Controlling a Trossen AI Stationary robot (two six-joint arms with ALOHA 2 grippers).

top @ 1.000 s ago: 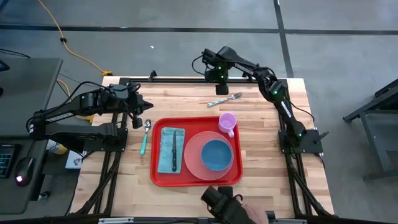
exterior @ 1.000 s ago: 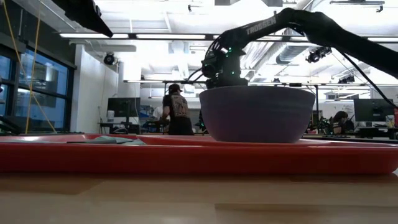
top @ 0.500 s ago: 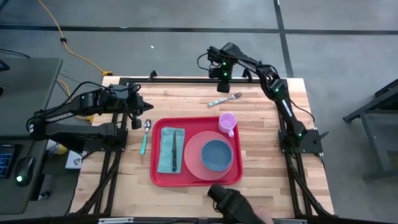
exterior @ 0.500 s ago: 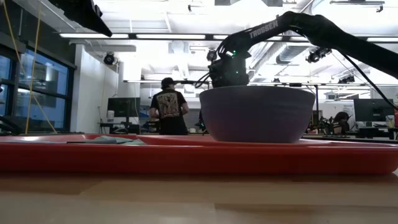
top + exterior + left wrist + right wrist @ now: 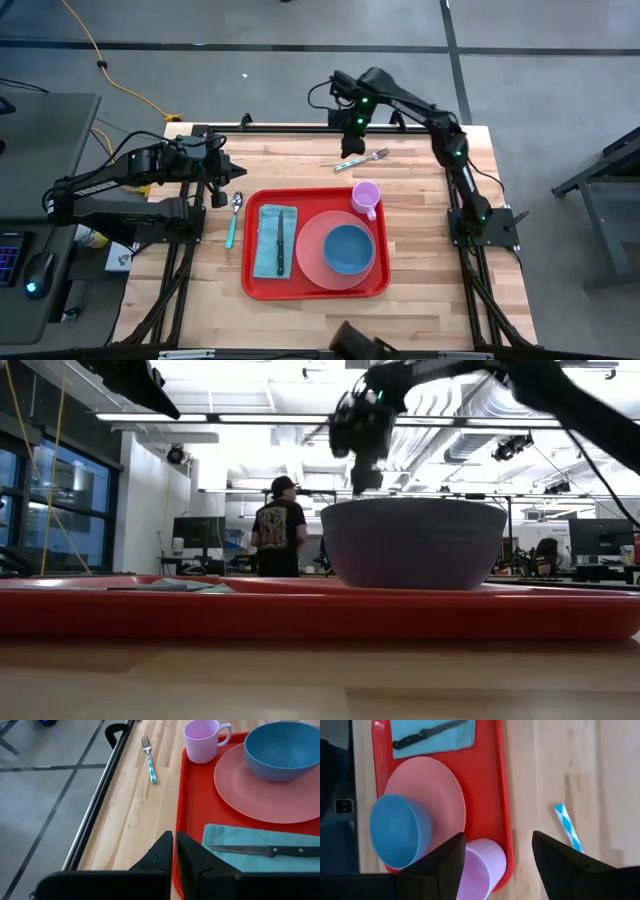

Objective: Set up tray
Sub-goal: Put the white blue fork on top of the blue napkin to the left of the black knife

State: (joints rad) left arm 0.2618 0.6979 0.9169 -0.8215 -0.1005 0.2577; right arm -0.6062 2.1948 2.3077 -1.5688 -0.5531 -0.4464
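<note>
1. The right gripper (image 5: 349, 146) hangs above the table's far edge with its fingers (image 5: 447, 865) spread apart and nothing between them.
2. Just below and beside it lies the fork (image 5: 362, 159) with a blue-striped handle, on bare wood, free on all sides.
3. The tray (image 5: 262, 290) lies nearer the front than that gripper, in the middle of the table (image 5: 430, 300); a strip of open wood separates its far rim from the fork.
4. On the tray sit a blue napkin (image 5: 263, 245) with a knife (image 5: 281, 240) on it, a pink plate (image 5: 310, 250) carrying a blue bowl (image 5: 348, 248), and a lilac mug (image 5: 366, 196) in the far right corner.
5. The left gripper (image 5: 232, 181) waits at the table's left edge, its fingers (image 5: 160, 852) pressed almost together and holding nothing.
6. Just ahead of it lies a spoon (image 5: 233, 217), between it and the tray's left rim.
7. Wide bare wood lies to the tray's right and front.
8. A person (image 5: 275, 530) stands in the room beyond.
</note>
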